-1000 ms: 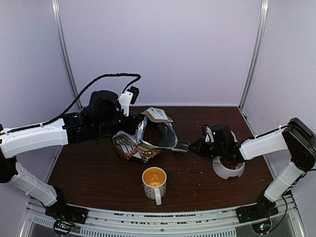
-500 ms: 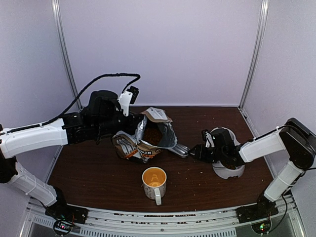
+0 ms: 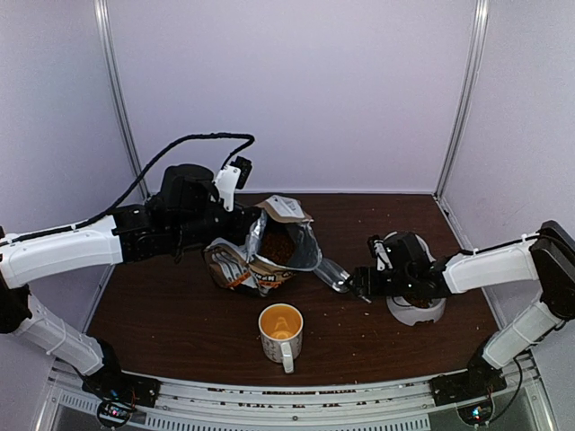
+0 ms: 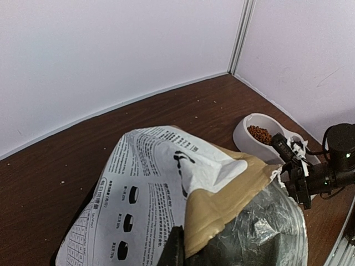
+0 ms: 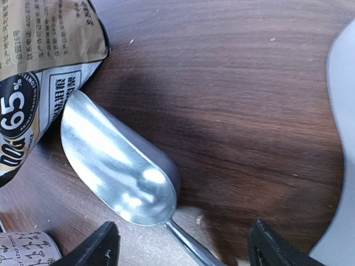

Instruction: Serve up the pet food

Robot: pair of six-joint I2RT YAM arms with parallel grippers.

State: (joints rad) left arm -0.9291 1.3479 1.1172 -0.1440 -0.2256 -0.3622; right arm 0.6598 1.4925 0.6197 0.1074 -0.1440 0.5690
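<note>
Right fingers [image 5: 97, 248]: two dark tips are shown well apart, to the right of the bag [image 3: 241, 266]. The handle of the scoop [image 5: 119, 166] runs out of view between them, but it is not clamped.

Scoop: bright metal, empty. Its long axis is laid from the right fingers toward the bag, handle end at the fingers, open end just beside the bag's printed lower corner.

Mug [image 3: 281, 334]: stood nearer than the bag on the surface [image 3: 171, 314], apart from it; not concerned.

Bowl [image 4: 244, 125]: white, set well to the right of the bag, beyond the right fingers; a little kibble is seen in it.

Pet food [image 3: 280, 244]: reddish-brown pellets are held in the bag's foil-lined mouth, which is turned toward the scoop.

Left fingers [image 4: 175, 247]: one dark tip is seen against the bag's folded rim on its far left side; the grip is judged closed there, propping the mouth.

Relation judged decisive: the pellets lie ahead of the scoop along its own axis, up and into the mouth; the right arm is the nearer.
</note>
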